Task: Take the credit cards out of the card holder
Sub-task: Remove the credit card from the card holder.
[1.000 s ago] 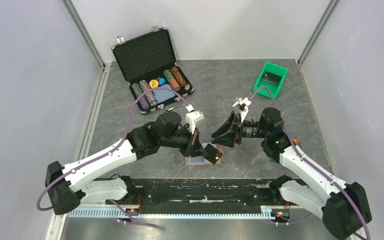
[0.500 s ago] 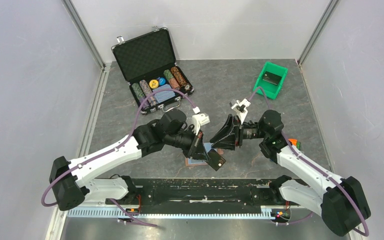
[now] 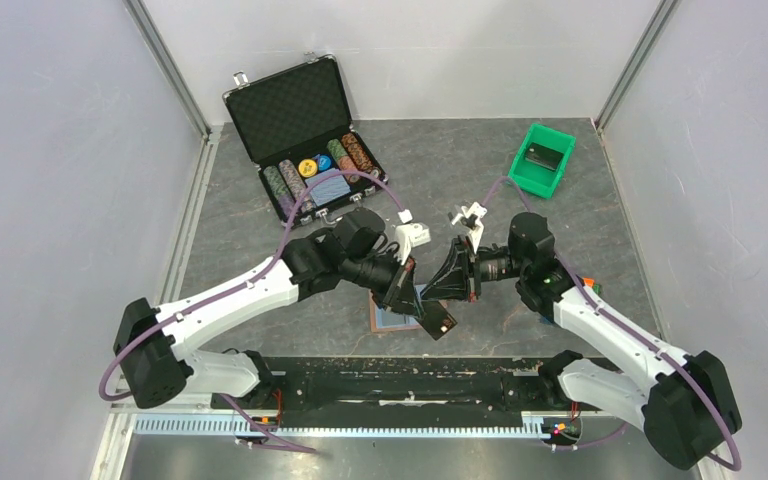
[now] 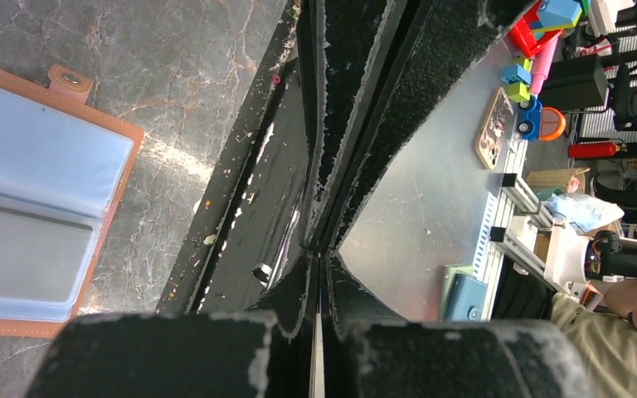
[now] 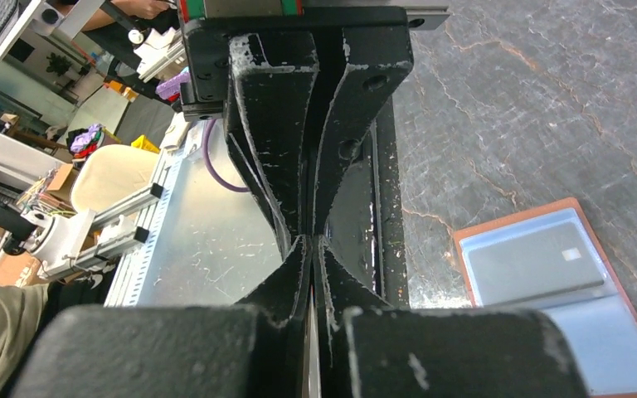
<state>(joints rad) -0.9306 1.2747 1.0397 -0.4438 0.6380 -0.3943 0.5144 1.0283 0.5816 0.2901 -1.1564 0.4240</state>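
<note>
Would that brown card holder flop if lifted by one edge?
Probably: the holder lies open on a centre fold, so one half would likely hang. Its blue sleeves look soft and smooth, maybe slippery. Thin, so likely light.

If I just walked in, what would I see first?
Two robot arms meet nose to nose at the near middle of the table, the left pincer and right pincer tip to tip. Under them a dark card sticks out over the open brown card holder. At the back left sits a black case of poker chips.
</note>
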